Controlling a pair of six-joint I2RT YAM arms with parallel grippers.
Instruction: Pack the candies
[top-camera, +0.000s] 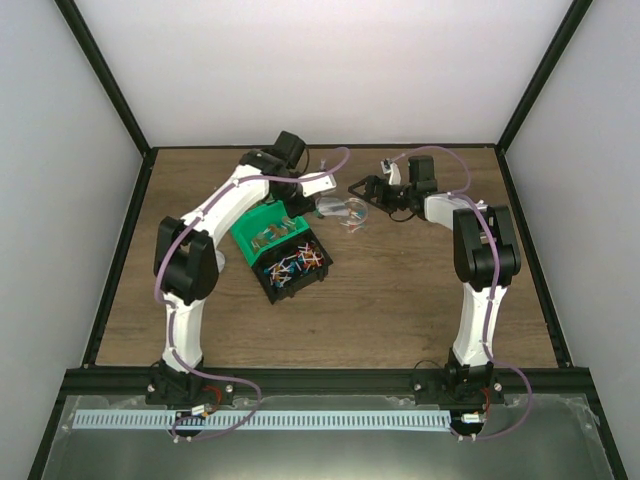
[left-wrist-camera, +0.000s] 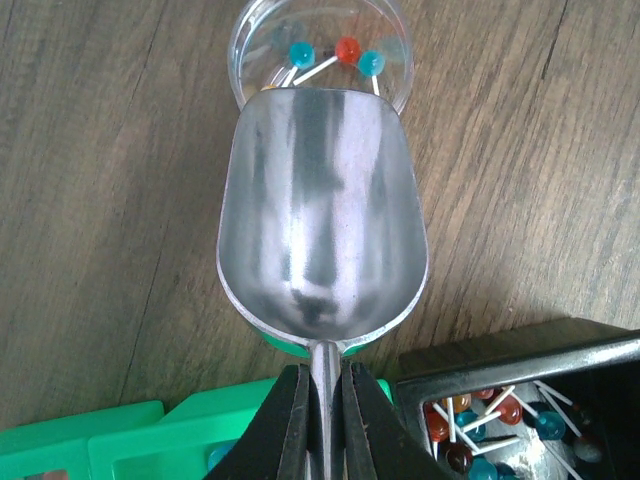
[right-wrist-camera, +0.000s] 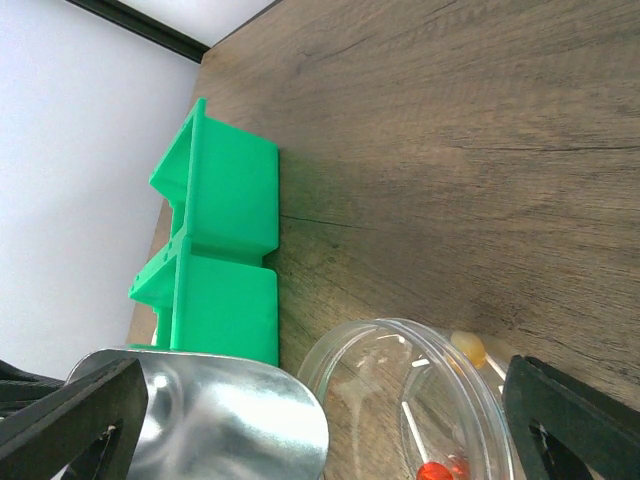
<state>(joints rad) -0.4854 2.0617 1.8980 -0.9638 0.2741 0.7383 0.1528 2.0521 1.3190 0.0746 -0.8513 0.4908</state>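
The candies are small lollipops on white sticks; many fill the black bin (top-camera: 290, 268), also seen in the left wrist view (left-wrist-camera: 500, 410). A few lie inside a clear jar (top-camera: 350, 213), whose mouth (left-wrist-camera: 250, 40) faces the scoop. My left gripper (left-wrist-camera: 322, 420) is shut on the handle of a metal scoop (left-wrist-camera: 322, 220). The scoop is empty, with its lip at the jar mouth. My right gripper (right-wrist-camera: 327, 385) is open, its fingers (right-wrist-camera: 570, 420) standing wide on either side of the jar (right-wrist-camera: 400, 350). A red candy (right-wrist-camera: 432, 470) shows in the jar.
A green double bin (top-camera: 265, 232) stands against the black bin on its far-left side; it also shows in the right wrist view (right-wrist-camera: 225, 250). The black bin's rim (left-wrist-camera: 520, 360) is just right of my left gripper. Bare wooden table (top-camera: 430, 290) lies to the right.
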